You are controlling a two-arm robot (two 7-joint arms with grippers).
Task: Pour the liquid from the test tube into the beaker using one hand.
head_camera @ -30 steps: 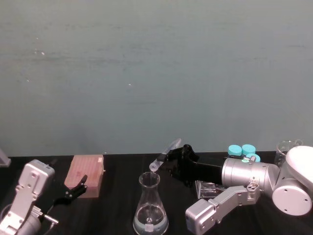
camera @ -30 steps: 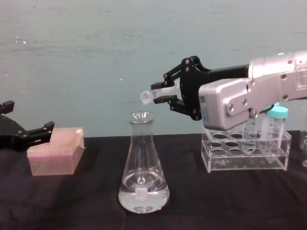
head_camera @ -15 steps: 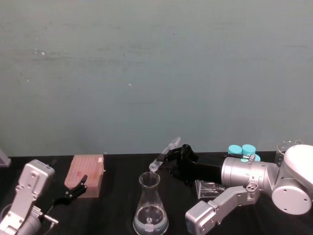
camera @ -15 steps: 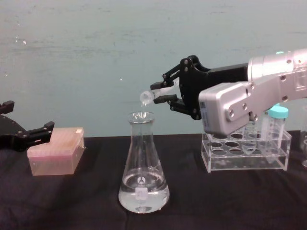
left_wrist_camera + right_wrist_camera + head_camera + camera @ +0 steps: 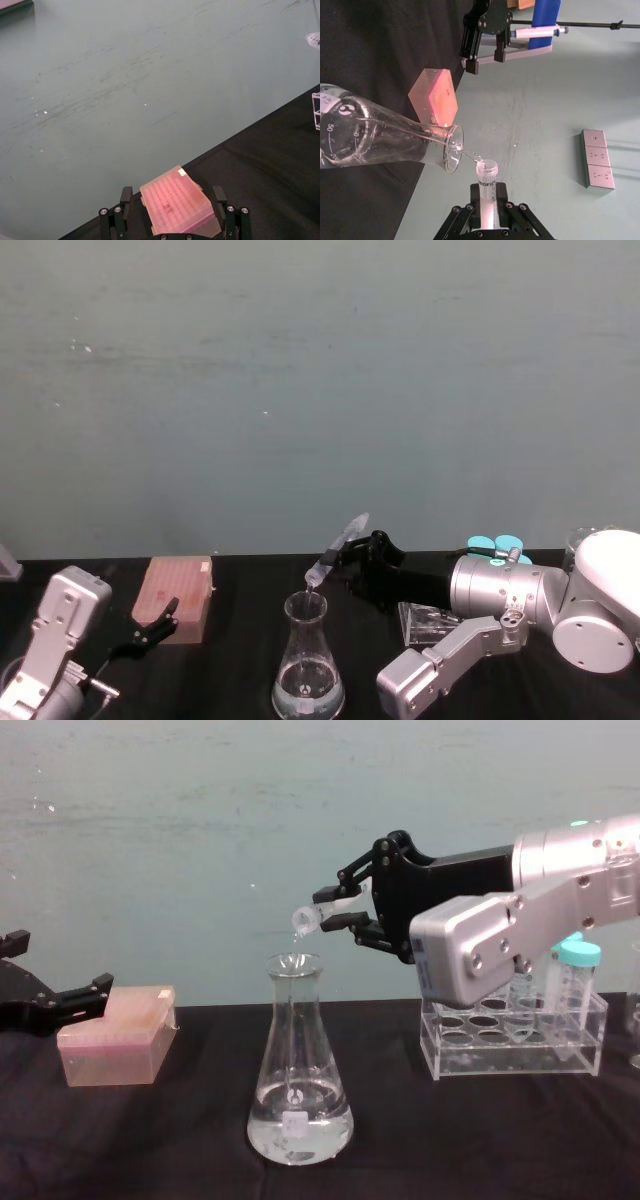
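Liquid (image 5: pixel 469 156): thin stream I see running from tube mouth into flask neck.
Test tube (image 5: pixel 308 918): tilted, mouth lowest, just above the conical flask (image 5: pixel 299 1060) standing on the desk (image 5: pixel 500 1140).
Right hand (image 5: pixel 336 911): fingers clamped on the test tube.
Left hand (image 5: pixel 171 200): open, empty, near the pink tip box (image 5: pixel 115 1035).

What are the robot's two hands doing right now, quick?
Left gripper: open, holding nothing.
Right gripper: shut on the test tube, tipped over the beaker.
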